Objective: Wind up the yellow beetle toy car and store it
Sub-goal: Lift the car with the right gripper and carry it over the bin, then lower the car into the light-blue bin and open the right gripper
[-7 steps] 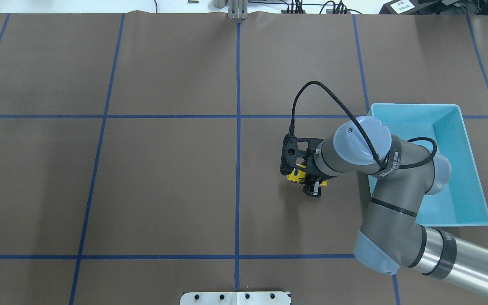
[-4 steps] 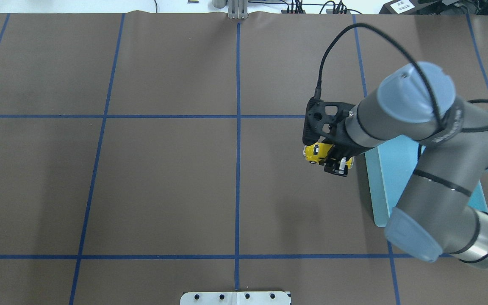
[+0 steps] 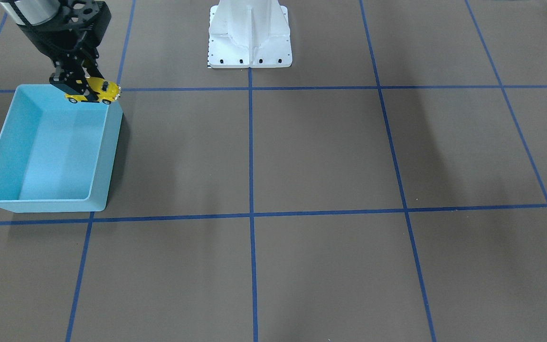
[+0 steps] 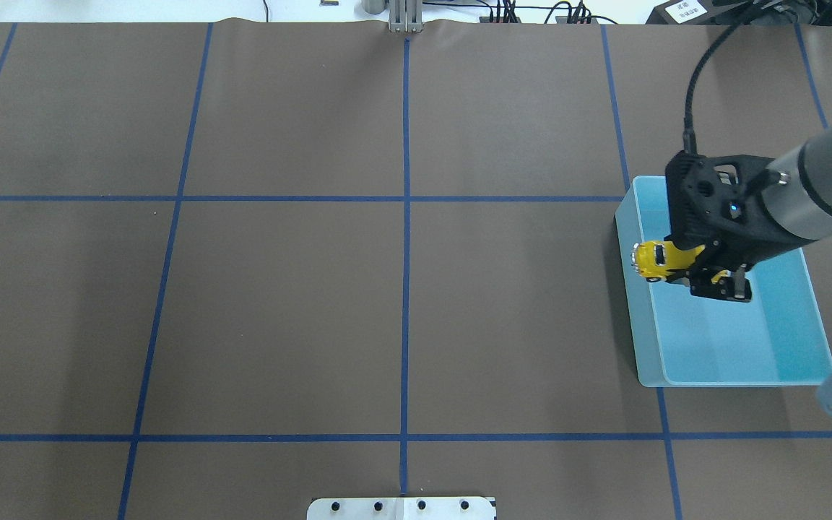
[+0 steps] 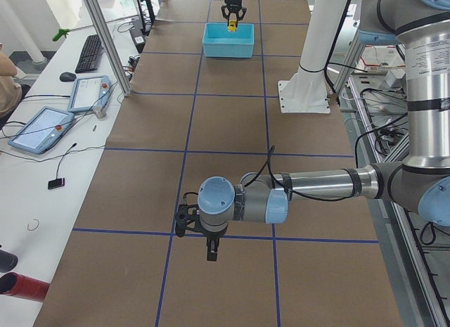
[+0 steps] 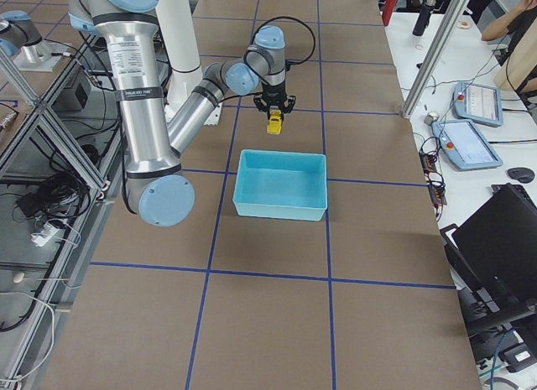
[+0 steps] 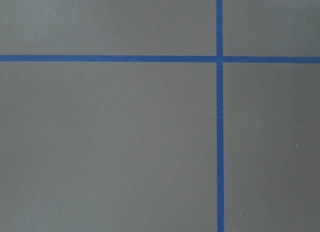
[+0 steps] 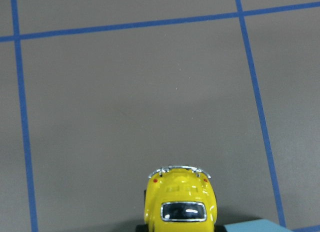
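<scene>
Yellow beetle toy car (image 4: 658,260) hangs over the blue bin's (image 4: 640,310) left rim, carried right off the worktop (image 4: 387,289) within the last second (left end effector (image 5: 211,251), far left: can't tell its state). Right end effector (image 4: 708,276) pinches it. Nudge further right, then release, I'd judge.

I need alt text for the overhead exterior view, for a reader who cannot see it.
The right gripper holds a tiny glossy yellow Beetle-shaped toy car, raised over the left rim of an empty light-blue plastic bin at the picture's right. The bin stands on a brown table mat crossed by blue tape lines.
</scene>
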